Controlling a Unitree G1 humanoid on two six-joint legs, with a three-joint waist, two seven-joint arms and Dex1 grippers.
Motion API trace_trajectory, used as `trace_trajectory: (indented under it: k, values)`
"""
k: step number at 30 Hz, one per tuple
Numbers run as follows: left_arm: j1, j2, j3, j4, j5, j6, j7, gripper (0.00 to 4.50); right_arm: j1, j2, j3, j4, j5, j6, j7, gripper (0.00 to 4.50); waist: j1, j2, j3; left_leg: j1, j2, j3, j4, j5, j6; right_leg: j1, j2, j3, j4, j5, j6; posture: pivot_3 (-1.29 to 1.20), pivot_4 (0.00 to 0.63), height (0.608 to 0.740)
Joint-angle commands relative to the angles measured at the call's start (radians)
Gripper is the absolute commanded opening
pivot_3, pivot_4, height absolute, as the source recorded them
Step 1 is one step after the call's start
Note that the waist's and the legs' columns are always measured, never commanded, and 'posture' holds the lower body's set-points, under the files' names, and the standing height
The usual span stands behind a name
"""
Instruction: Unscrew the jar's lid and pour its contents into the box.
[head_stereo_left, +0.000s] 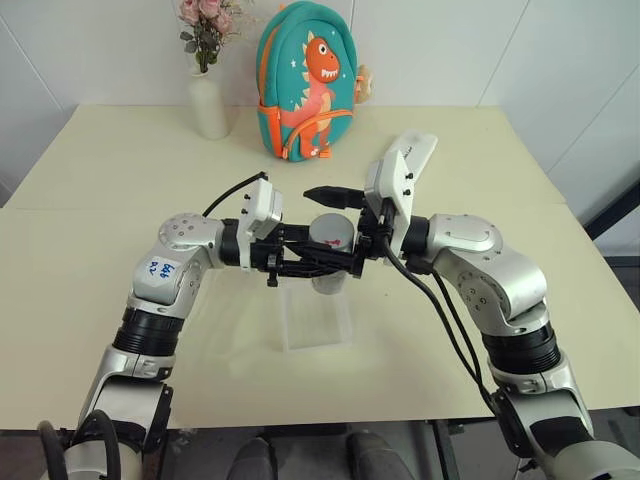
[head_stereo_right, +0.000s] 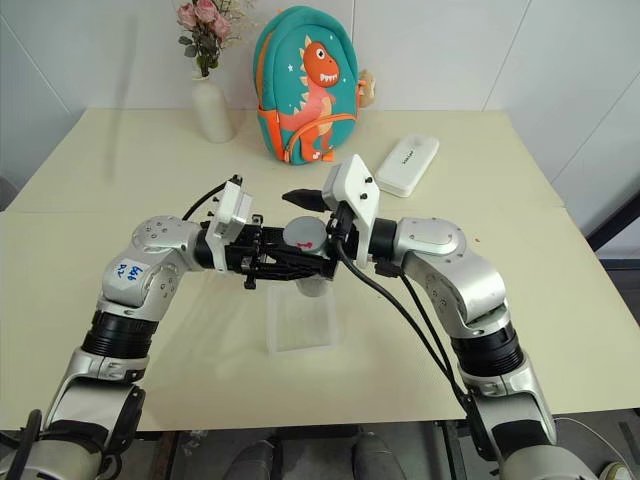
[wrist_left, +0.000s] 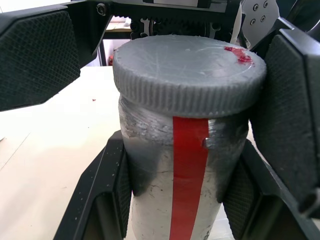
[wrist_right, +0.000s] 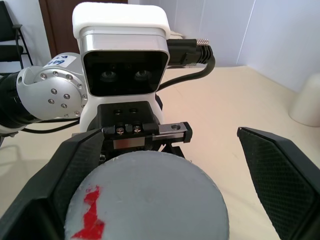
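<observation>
Cream tabletop (head_stereo_left: 120, 180) against white wall; white vase (head_stereo_left: 208, 105) with pink flowers at far left, dinosaur backpack (head_stereo_left: 307, 85) beside it, white oblong case (head_stereo_right: 407, 165) further right. Left gripper (wrist_left: 175, 200) clamped on jar (wrist_left: 175, 185), holding it level above clear box (head_stereo_left: 315, 318) at table centre. Grey lid (wrist_left: 187, 72) with red mark still on jar. Right gripper (wrist_right: 165, 180) spread wide, fingers flanking lid, not gripping.

Both arms are silver-grey metal with black ribbed joint bands. White camera housings sit on the wrists, black cables looping off them. The left arm (head_stereo_left: 165, 270) bears a blue-scribbled white sticker.
</observation>
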Motion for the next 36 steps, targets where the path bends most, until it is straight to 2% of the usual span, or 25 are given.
trace_trajectory:
  k: [1,20,27,36]
  values:
    - [0.015,0.011,0.023,-0.070,-0.041,-0.001,-0.017,1.99,-0.005,-0.046,-0.062,0.007,-0.023,-0.016,-0.019,4.46,0.000,0.000,0.000,0.000,0.000,0.000,0.000,0.000,0.000,0.000,0.000,0.000,0.000,0.000,0.000,0.00,0.150,0.740]
    - [0.037,0.027,0.052,-0.049,-0.025,-0.006,0.003,1.99,0.084,-0.190,-0.184,-0.179,0.117,0.132,-0.060,4.46,0.003,0.000,0.000,0.000,0.000,0.000,0.002,0.000,0.000,0.000,0.000,0.000,0.001,0.000,0.000,0.00,0.150,0.740]
    - [0.022,0.017,0.045,-0.020,-0.012,-0.023,-0.004,1.99,0.114,-0.198,-0.218,-0.281,0.231,0.211,-0.069,4.46,0.005,0.000,0.000,0.000,0.000,0.000,0.001,0.000,0.000,0.001,0.000,0.000,0.000,0.000,0.000,0.00,0.150,0.740]
    - [0.005,0.009,0.030,0.014,-0.001,-0.049,-0.014,1.99,0.098,-0.187,-0.224,-0.306,0.317,0.240,-0.099,4.46,0.006,0.000,0.000,0.000,0.000,0.000,0.002,0.000,0.000,0.001,0.000,0.000,0.000,0.000,0.000,0.00,0.150,0.740]
